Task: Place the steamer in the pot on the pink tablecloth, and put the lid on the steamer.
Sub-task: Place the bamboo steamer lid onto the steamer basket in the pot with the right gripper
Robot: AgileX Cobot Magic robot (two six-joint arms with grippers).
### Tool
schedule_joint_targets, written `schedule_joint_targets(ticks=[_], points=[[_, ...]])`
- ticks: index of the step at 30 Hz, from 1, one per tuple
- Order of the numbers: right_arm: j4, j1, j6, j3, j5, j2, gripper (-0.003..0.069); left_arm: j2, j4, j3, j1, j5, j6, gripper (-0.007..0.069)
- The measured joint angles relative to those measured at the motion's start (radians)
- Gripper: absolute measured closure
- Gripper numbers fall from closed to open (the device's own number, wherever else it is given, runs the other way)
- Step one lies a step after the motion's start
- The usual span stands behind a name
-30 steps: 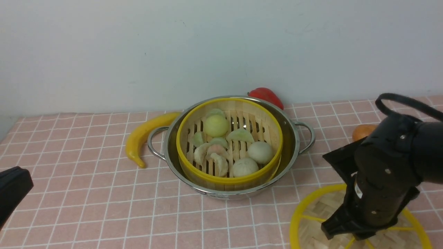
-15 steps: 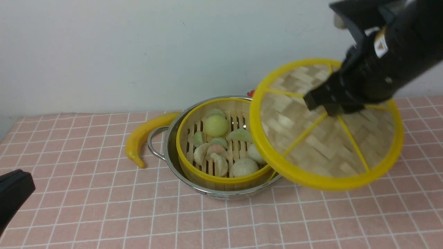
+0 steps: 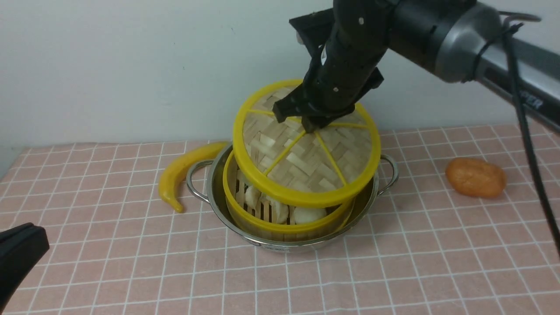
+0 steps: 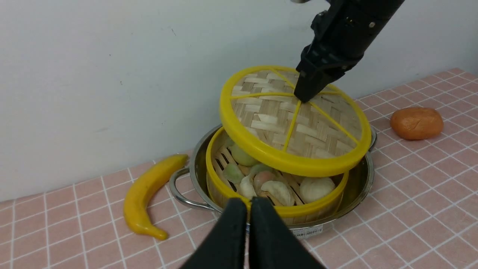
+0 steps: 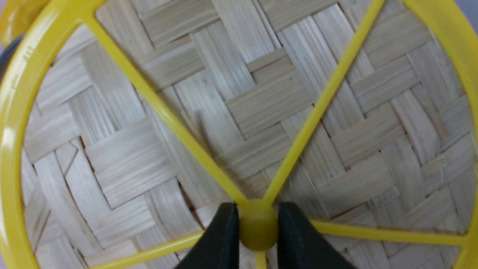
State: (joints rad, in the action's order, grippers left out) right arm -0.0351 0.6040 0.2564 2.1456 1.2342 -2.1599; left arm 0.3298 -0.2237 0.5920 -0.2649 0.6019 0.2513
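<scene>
Woven bamboo lid (image 3: 302, 164), thick yellow rim, five spokes, tilted

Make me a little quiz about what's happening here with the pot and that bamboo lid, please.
1. Name the yellow fruit lying beside the pot.
2. True or false: the lid lies flat, fully closing the steamer.
3. What does the right gripper pinch? A) the lid's rim B) the lid's centre knob C) a pot handle

Key: 1. The banana. 2. False: it is tilted and held up, and dumplings show underneath. 3. B.
</scene>
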Motion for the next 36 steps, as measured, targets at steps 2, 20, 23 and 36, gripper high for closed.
schedule_joint_targets(ticks=[2,20,23,36], points=[[0.000,0.003,-0.002,0.012,0.001,-0.016,0.0516,0.000,0.000,0.000,0.000,0.000,0.000,0.0613],[-0.027,0.036,-0.030,0.042,0.001,-0.121,0.0516,0.000,0.003,0.000,0.000,0.000,0.000,0.0613],[-0.027,0.036,-0.030,0.056,0.002,-0.124,0.0516,0.000,0.003,0.000,0.000,0.000,0.000,0.0613],[-0.008,0.036,-0.053,0.091,0.002,-0.137,0.0516,0.001,0.003,0.000,0.000,0.000,0.002,0.0602]])
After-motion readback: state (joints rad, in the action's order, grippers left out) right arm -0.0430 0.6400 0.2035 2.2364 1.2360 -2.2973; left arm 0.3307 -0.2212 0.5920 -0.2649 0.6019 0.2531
